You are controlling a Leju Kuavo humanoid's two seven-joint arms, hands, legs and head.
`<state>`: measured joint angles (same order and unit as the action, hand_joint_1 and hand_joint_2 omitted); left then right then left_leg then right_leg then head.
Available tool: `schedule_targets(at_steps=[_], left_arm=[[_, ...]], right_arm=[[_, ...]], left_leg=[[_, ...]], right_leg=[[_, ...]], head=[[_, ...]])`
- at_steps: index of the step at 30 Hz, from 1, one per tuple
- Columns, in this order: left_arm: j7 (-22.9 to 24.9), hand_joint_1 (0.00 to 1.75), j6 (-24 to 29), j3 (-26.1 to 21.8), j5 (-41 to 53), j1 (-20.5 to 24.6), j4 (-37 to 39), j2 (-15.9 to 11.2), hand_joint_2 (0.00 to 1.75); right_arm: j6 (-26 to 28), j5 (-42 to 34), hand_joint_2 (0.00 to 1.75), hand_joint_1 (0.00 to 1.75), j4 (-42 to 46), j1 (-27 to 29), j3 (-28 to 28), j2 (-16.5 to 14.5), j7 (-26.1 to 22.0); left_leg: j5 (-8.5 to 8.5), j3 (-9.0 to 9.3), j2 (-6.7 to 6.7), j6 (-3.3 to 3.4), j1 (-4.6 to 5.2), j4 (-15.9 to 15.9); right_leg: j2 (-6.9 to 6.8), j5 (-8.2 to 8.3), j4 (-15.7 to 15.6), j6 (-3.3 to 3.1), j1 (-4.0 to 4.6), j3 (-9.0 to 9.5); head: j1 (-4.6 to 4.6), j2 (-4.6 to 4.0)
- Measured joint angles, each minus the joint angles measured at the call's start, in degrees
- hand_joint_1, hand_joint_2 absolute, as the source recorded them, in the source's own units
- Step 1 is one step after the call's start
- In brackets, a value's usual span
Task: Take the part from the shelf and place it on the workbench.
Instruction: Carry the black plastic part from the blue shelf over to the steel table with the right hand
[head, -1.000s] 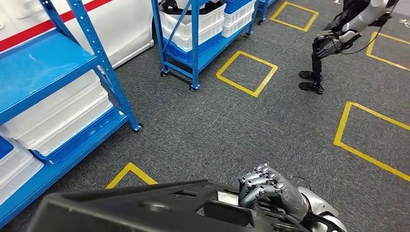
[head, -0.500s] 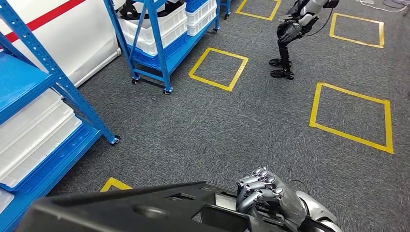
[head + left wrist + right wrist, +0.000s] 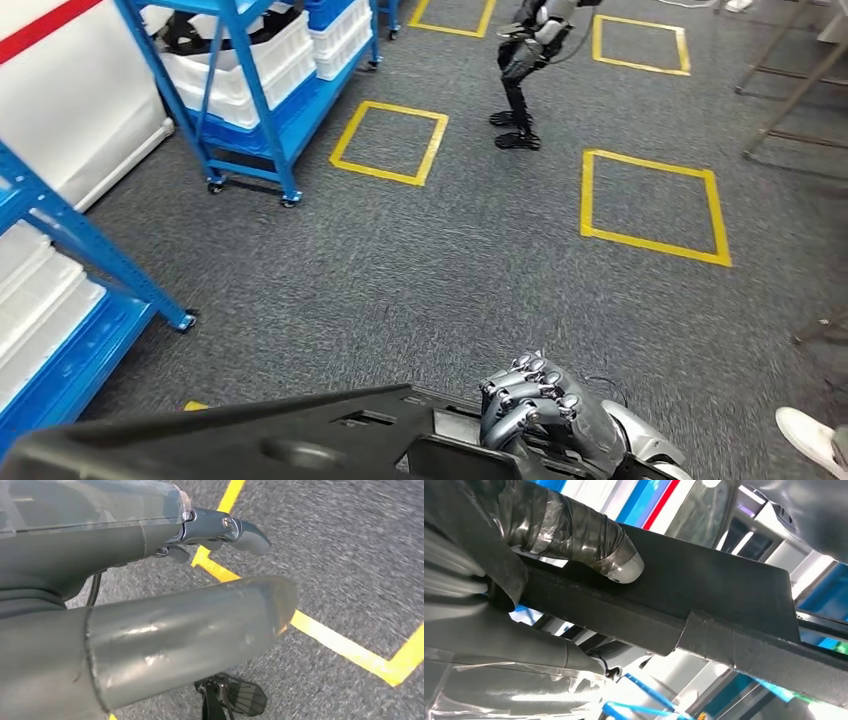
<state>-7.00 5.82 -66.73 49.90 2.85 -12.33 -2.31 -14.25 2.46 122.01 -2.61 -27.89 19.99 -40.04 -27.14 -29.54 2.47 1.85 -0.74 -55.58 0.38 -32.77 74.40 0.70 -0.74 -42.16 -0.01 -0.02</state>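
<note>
Right hand [image 3: 545,410] grips black part [image 3: 250,440], fingers [image 3: 515,385] curled over its right edge; thumb [image 3: 589,540] pressed against part face. Part carried above grey carpet [image 3: 450,270]. Left hand [image 3: 150,580]: open and empty. Blue shelf [image 3: 60,300] at left.

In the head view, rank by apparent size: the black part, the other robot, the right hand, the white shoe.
1. black part, nearest the camera, so inflated
2. right hand, also near
3. other robot, far off, looks about hand-sized; unsure between these
4. white shoe, cut off by the frame
</note>
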Motion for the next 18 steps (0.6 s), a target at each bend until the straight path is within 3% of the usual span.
schedule_targets(at_steps=[1, 3, 5, 6, 8, 9, 11, 12, 14, 15, 16, 18], left_arm=[[0.03, 0.0, 0.01, 0.0, 0.04, 0.04, 0.0, 0.02, 0.0], [0.01, 0.0, -0.06, 0.01, 0.27, 0.16, 0.0, 0.16, 0.0], [-0.19, 0.0, -0.21, 0.02, 0.48, 0.31, 0.0, 0.43, 0.0], [-0.28, 0.0, -0.29, 0.02, 0.5, 0.4, 0.01, 0.63, 0.0], [-0.32, 0.0, -0.41, 0.02, 0.5, 0.7, 0.02, 1.14, 0.0], [-0.31, 0.0, -0.5, 0.03, 0.51, 0.87, 0.02, 1.42, 0.0], [-0.28, 0.0, -0.62, 0.04, 0.52, 1.06, 0.02, 1.92, 0.0], [-0.27, 0.0, -0.65, 0.04, 0.52, 1.0, 0.02, 2.12, 0.0], [-0.23, 0.0, -0.65, 0.04, 0.5, 0.68, 0.02, 2.49, 0.0], [-0.22, 0.0, -0.66, 0.04, 0.48, 0.55, 0.02, 2.65, 0.0], [-0.22, 0.0, -0.69, 0.04, 0.48, 0.51, 0.02, 2.86, 0.0], [-0.26, 0.0, -0.77, 0.04, 0.48, 0.58, 0.02, 3.18, 0.0]], right_arm=[[-0.01, 0.02, 1.75, 1.75, 0.0, 0.09, -0.07, 0.01, 0.0], [-0.02, 0.04, 1.75, 1.75, 0.01, 0.16, -0.2, 0.02, 0.0], [-0.08, 0.03, 1.75, 1.75, 0.03, 0.17, -0.3, 0.03, 0.01], [-0.17, 0.0, 1.75, 1.75, 0.04, 0.18, -0.33, 0.09, 0.03], [-0.52, -0.08, 1.75, 1.75, 0.12, 0.19, -0.37, 0.34, 0.13], [-0.79, -0.14, 1.75, 1.75, 0.23, 0.15, -0.38, 0.49, 0.25], [-1.42, -0.39, 1.75, 1.75, 0.45, -0.24, -0.39, 0.72, 0.8], [-1.75, -0.58, 1.75, 1.75, 0.5, -0.45, -0.4, 0.76, 1.12], [-2.24, -0.85, 1.75, 1.75, 0.5, -0.7, -0.44, 0.84, 1.75], [-2.38, -0.92, 1.75, 1.75, 0.5, -0.76, -0.47, 0.86, 1.95], [-2.45, -0.95, 1.75, 1.75, 0.5, -0.9, -0.49, 0.88, 2.12], [-2.53, -0.97, 1.75, 1.75, 0.5, -1.29, -0.53, 0.91, 2.39]], left_leg=[[-0.14, 0.13, 0.7, -0.09, 0.01, -0.01], [-0.53, 0.67, 2.06, -0.4, 0.04, -0.02], [-1.0, 1.11, 3.06, -0.99, 0.17, -0.07], [-1.17, 1.27, 3.53, -1.33, 0.21, -0.04], [-1.37, 1.62, 4.37, -1.99, 0.17, 0.11], [-1.73, 1.69, 3.96, -2.29, 0.1, -0.15], [-4.2, 0.27, 1.27, -2.71, -0.11, -3.73], [-6.15, -1.44, -0.4, -2.8, -0.22, -7.34], [-8.95, -5.34, -1.86, -2.94, -0.29, -14.81], [-8.99, -6.51, -2.05, -2.99, -0.3, -16.66], [-7.68, -6.56, -2.14, -2.98, -0.31, -16.03], [-3.4, -4.17, -3.07, -2.84, -0.44, -9.7]], right_leg=[[-0.25, 1.33, -1.67, 0.04, -0.08, 0.93], [-1.9, 4.99, -9.84, -0.18, 0.03, 5.45], [-3.53, 6.65, -15.82, -0.76, 0.58, 8.73], [-3.75, 6.6, -16.74, -1.06, 0.87, 9.13], [-2.48, 6.73, -16.91, -1.64, 1.0, 9.05], [-1.92, 6.9, -17.19, -1.97, 0.87, 9.16], [-0.84, 7.26, -17.7, -2.66, 0.54, 9.39], [-0.29, 7.33, -17.76, -2.85, 0.52, 9.39], [1.05, 7.31, -17.68, -3.0, 0.61, 9.33], [1.74, 7.3, -17.64, -3.0, 0.64, 9.37], [2.51, 7.28, -17.58, -2.97, 0.64, 9.44], [3.92, 7.17, -17.42, -2.78, 0.56, 9.64]], head=[[-0.01, 0.0], [-0.01, 0.0], [-0.01, 0.01], [-0.02, 0.01], [-0.01, 0.01], [0.0, 0.01], [-0.02, 0.01], [-0.02, 0.01], [-0.03, 0.01], [-0.04, 0.01], [-0.04, 0.01], [-0.04, 0.0]])
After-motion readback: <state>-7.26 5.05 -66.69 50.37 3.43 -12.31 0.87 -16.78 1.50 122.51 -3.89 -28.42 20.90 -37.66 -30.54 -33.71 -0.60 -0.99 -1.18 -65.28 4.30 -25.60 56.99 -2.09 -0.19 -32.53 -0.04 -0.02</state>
